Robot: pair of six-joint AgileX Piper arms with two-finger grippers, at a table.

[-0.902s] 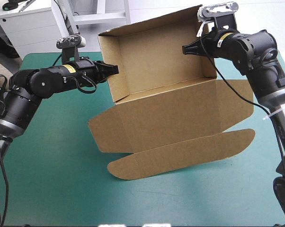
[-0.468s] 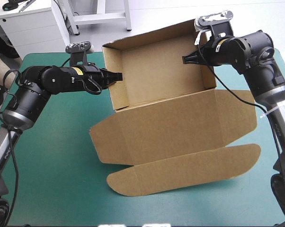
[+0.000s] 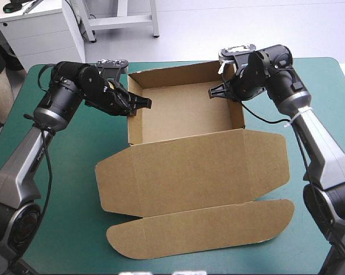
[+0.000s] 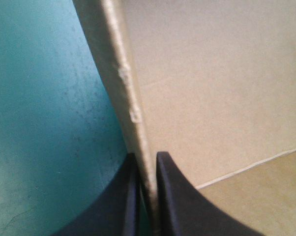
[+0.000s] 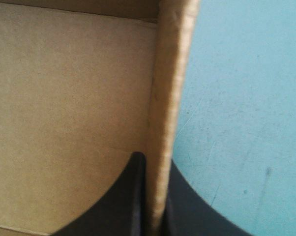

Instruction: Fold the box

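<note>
Found the box (image 3: 184, 112) held in the air as an open tray above the far half of the teal-green cover (image 3: 58, 189), mouth upward. Read its long axis as running across the table from left to right, with the right end turned a little toward the far edge. Saw the lid (image 3: 195, 166) spread flat from the tray's near wall toward the table's near edge, ending in a rounded flap (image 3: 201, 226) nearest the robot.

Caught the left gripper (image 3: 142, 103) at the tray's left wall (image 3: 135, 129), partway along it, black fingers all but closed on the board. Checked the same gripper (image 4: 144, 160) from its wrist: one finger outside over the cover (image 4: 40, 123), the other inside against the box (image 4: 212, 98), the wall's rim running ahead between them.

Noted the right gripper (image 3: 218, 91) at the right wall (image 3: 236, 109), toward its far end, likewise pinching the board. Saw it from its own wrist (image 5: 153, 160) with fingers nearly together astride the rim, the box's inner face (image 5: 64, 123) to one side and bare cover (image 5: 246, 98) to the other.
</note>
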